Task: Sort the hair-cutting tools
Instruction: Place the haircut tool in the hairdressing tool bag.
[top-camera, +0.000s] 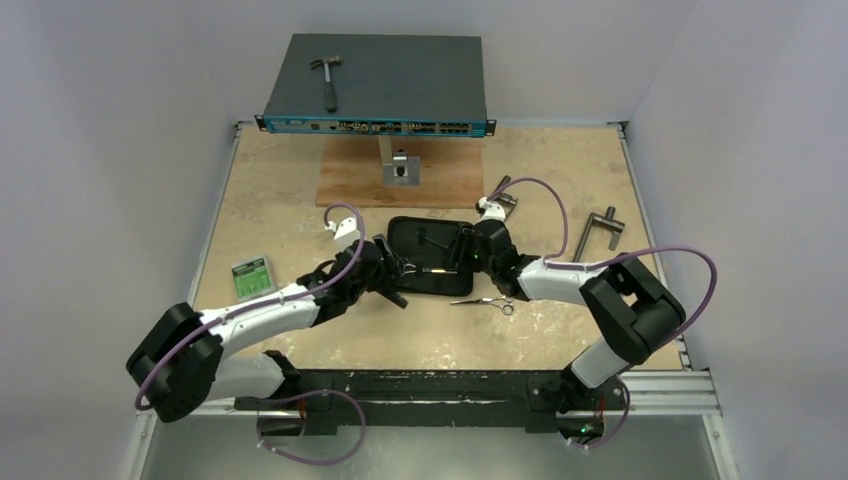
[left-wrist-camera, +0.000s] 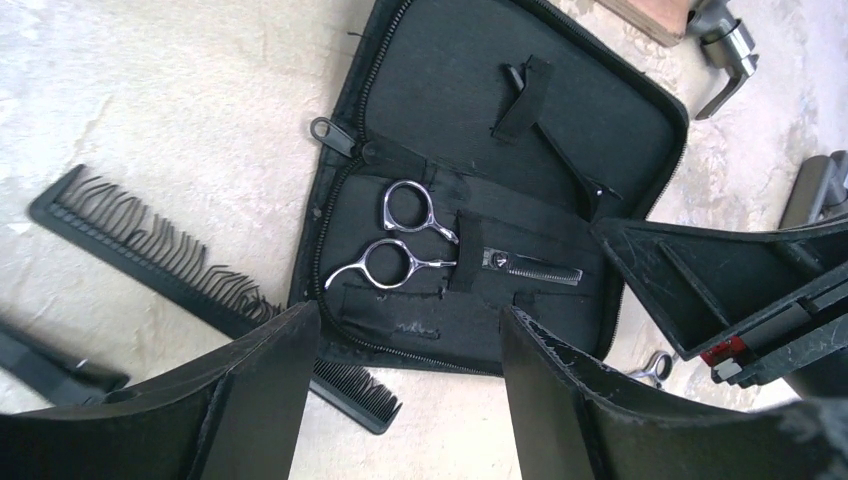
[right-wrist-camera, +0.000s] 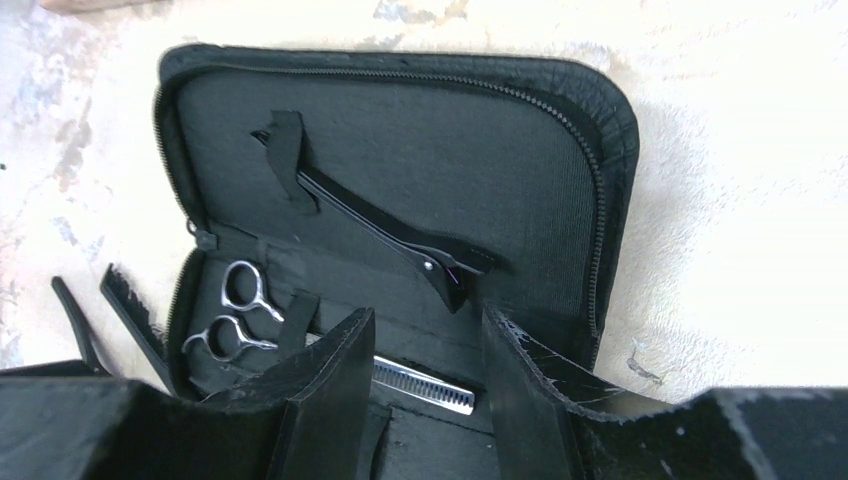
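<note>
Left arm (top-camera: 265, 312), right arm (top-camera: 555, 278) flanking case (top-camera: 405, 235)

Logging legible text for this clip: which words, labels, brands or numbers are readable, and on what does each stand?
No text is legible in any view.
Network switch: pale marks along its blue front panel, too small to read.
Green packet: pale print on its face, too blurred to read.
Scissors in the case: no legible engraving or brand.
</note>
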